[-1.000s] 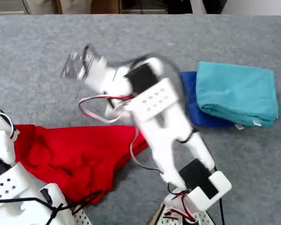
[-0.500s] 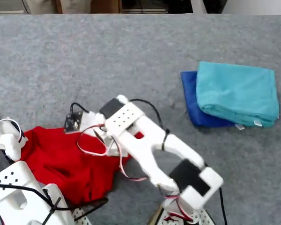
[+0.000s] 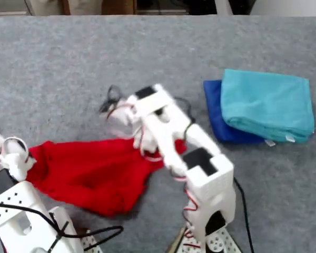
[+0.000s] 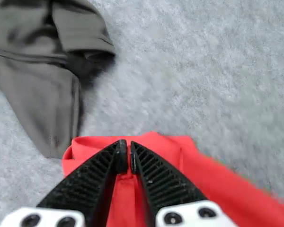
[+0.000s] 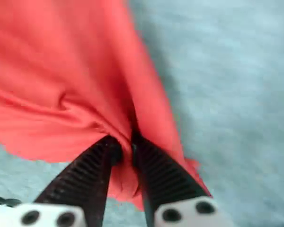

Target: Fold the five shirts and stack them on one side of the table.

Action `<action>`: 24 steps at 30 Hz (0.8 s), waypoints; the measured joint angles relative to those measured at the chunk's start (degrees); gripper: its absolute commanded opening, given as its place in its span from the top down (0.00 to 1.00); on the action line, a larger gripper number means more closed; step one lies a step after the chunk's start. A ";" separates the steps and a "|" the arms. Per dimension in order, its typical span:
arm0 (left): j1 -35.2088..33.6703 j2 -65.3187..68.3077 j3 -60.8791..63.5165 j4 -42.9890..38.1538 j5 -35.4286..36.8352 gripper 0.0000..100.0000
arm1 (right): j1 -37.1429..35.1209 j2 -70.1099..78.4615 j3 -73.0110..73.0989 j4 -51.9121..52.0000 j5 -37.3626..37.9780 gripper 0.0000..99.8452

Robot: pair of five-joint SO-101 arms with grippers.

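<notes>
Nearest the arm bases, the red shirt (image 3: 95,176) is held at one corner by the left hand (image 4: 124,153), whose jaws are closed tight on a fold of cloth. A crumpled grey shirt (image 4: 38,90) is seen on the surface (image 3: 52,63) near that corner, apart from it. Toward the middle, the shirt's opposite edge is pinched by the right hand (image 5: 124,142), likewise closed on red cloth.

A second ago the right arm was raised clear of the shirt. Half a second ago it had been brought down on the bunched edge. Now that edge has only just been gripped, so the shirt is not yet stretched wider between the two hands. This is judged to be the spreading step before folding, since the shirt is not yet flat and slack is left in its near part.

Farther off, a teal shirt (image 3: 266,105) is stacked folded on a blue shirt (image 3: 215,113) at the right side. Two shirts are therefore taken as done, with the red one to be added there.
</notes>
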 measured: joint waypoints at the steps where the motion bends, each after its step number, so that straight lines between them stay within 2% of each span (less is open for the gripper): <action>1: 1.05 0.00 0.53 0.00 0.00 0.98 | 1.32 0.09 -2.29 0.26 0.00 1.00; 8: 10.46 0.09 2.37 -1.67 3.69 0.98 | 4.92 1.67 -16.53 0.09 7.38 0.99; 12: 12.84 0.09 5.10 -4.31 5.01 0.98 | 5.36 6.86 -22.15 0.18 12.04 0.83; 16: 13.10 0.09 6.95 -5.01 5.19 0.98 | 5.54 10.11 -27.16 6.33 13.80 0.67; 19: 13.10 0.09 7.74 -5.10 5.19 0.98 | 6.51 10.11 -30.42 11.69 14.95 0.68; 24: 11.78 0.09 7.74 -5.98 5.19 0.98 | 8.97 7.56 -33.41 18.02 15.12 0.78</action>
